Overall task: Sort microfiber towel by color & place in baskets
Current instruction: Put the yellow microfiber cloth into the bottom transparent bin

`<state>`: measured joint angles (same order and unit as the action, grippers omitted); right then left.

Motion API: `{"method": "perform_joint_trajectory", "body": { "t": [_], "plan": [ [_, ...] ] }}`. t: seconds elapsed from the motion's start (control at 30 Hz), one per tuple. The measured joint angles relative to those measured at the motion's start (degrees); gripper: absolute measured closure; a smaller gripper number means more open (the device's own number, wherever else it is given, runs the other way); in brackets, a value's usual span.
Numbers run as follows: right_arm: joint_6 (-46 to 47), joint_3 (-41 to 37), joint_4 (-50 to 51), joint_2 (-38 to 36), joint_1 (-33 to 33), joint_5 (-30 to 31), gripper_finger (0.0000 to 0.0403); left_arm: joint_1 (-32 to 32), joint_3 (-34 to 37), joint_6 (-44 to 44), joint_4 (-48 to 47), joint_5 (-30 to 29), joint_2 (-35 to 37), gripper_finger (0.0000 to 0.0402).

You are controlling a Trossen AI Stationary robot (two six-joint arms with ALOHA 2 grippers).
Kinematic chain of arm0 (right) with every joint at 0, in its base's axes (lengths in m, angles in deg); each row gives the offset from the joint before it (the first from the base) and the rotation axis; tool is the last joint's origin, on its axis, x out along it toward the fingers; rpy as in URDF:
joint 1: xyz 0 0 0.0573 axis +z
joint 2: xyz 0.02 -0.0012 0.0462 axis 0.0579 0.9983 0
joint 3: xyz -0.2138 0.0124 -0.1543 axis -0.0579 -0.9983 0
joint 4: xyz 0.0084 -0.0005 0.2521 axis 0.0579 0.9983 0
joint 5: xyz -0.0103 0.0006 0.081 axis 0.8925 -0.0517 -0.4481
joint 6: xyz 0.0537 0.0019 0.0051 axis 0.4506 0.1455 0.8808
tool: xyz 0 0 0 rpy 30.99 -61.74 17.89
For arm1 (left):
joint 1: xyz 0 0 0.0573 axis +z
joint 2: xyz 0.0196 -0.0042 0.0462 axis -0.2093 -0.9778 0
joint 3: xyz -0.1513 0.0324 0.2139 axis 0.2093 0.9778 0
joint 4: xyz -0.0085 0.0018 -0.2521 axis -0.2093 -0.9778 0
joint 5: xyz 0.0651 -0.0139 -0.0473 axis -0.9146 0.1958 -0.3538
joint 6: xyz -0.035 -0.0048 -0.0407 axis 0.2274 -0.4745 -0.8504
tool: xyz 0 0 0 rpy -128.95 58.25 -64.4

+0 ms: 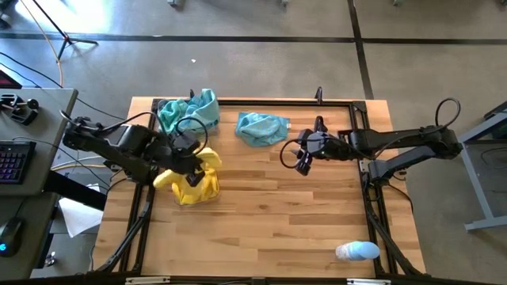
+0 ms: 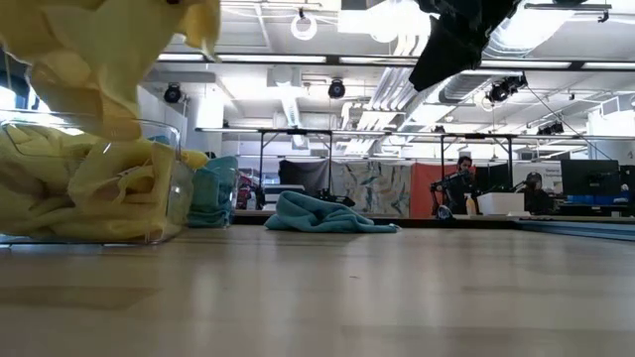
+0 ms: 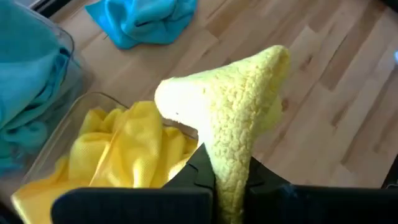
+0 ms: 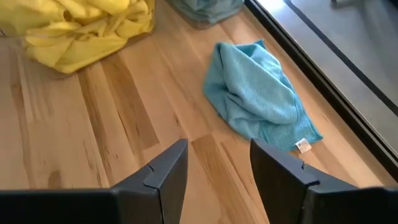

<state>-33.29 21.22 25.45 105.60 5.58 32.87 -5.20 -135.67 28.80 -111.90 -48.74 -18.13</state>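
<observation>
My left gripper (image 3: pixel 227 196) is shut on a yellow microfiber towel (image 3: pixel 239 106) above the clear basket (image 1: pixel 190 190) of yellow towels (image 3: pixel 118 155) at the table's left. Behind it stands the second basket (image 1: pixel 186 111), which holds teal towels. One loose teal towel (image 4: pixel 258 93) lies crumpled on the wood near the far edge (image 1: pixel 261 127). My right gripper (image 4: pixel 217 168) hangs open above the table, on the near right of that towel, with nothing between its fingers (image 1: pixel 305 158). My left gripper pinches a bunched fold of the yellow towel (image 3: pixel 229 177) between its two fingers, which slant downward. The rest of the cloth bulges out past the fingertips. In the low view the towel (image 2: pixel 99 59) hangs slack, down to the basket's rim.
A small pale-blue-and-white rounded object (image 1: pixel 356 252) lies near the table's near right corner. Black frame rails (image 1: pixel 368 182) run along the table's sides and far edge. Bare wood (image 1: pixel 277 214) spreads across the middle and near part of the table.
</observation>
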Motion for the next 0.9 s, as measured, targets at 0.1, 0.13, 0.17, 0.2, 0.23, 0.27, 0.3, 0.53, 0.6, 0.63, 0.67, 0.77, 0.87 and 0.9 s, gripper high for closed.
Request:
{"method": "perform_joint_trajectory", "body": {
  "t": [0.1,0.13,0.17,0.2,0.23,0.27,0.3,0.53,0.6,0.63,0.67,0.77,0.87,0.9],
  "plan": [
    [-0.04,0.00,-0.89,0.00,-0.02,0.00,0.0234,0.00,1.71,1.46,3.28,0.04,-0.18,0.0401],
    [-0.06,0.00,-0.85,0.00,0.00,0.00,0.0234,0.00,2.43,1.52,3.83,0.04,-0.42,0.0401],
    [-0.06,0.00,-0.86,0.00,0.00,0.00,0.0234,0.00,3.43,1.48,3.85,-0.12,-0.50,0.0401],
    [-0.06,0.00,-0.86,0.00,-0.01,0.00,0.0234,-0.18,4.75,1.40,3.76,-0.55,-0.52,0.0401],
    [-0.06,0.00,-0.88,0.00,-0.02,0.01,0.0234,-0.42,6.35,1.03,3.75,-1.17,-0.52,0.0401],
    [-0.06,0.00,-0.89,0.00,-0.02,0.01,0.0234,-0.89,8.06,0.42,3.74,-2.52,-0.52,0.0401],
    [-0.06,0.00,-0.89,0.00,-0.01,0.00,0.0234,-1.37,10.06,-0.25,4.24,-4.41,-0.43,0.0401],
    [0.49,0.00,-0.95,0.00,-0.02,0.02,0.0234,-3.77,26.73,-3.31,21.80,-10.78,3.73,0.0401],
    [0.49,0.00,-1.03,0.00,-0.02,0.02,0.0234,-3.94,31.71,-5.39,27.29,-10.56,6.03,0.0401],
    [0.49,0.00,-1.08,0.00,-0.01,0.02,0.0234,-3.93,34.14,-6.58,29.48,-10.08,7.30,0.0401],
    [0.48,0.00,-1.09,0.00,-0.01,0.04,0.0234,-3.96,36.53,-7.97,31.47,-9.46,8.53,0.0401],
    [0.16,0.00,-1.10,0.00,0.00,0.04,0.0234,-4.30,43.14,-13.68,33.88,-6.54,11.97,0.0401],
    [0.12,0.01,-1.08,0.00,-0.02,0.43,0.0234,-4.28,49.01,-20.04,37.07,-4.28,14.00,0.0401],
    [0.13,0.02,-1.10,0.00,-0.01,0.78,0.0234,-4.28,50.60,-21.59,38.31,-3.45,14.37,0.0401]
  ]
}}
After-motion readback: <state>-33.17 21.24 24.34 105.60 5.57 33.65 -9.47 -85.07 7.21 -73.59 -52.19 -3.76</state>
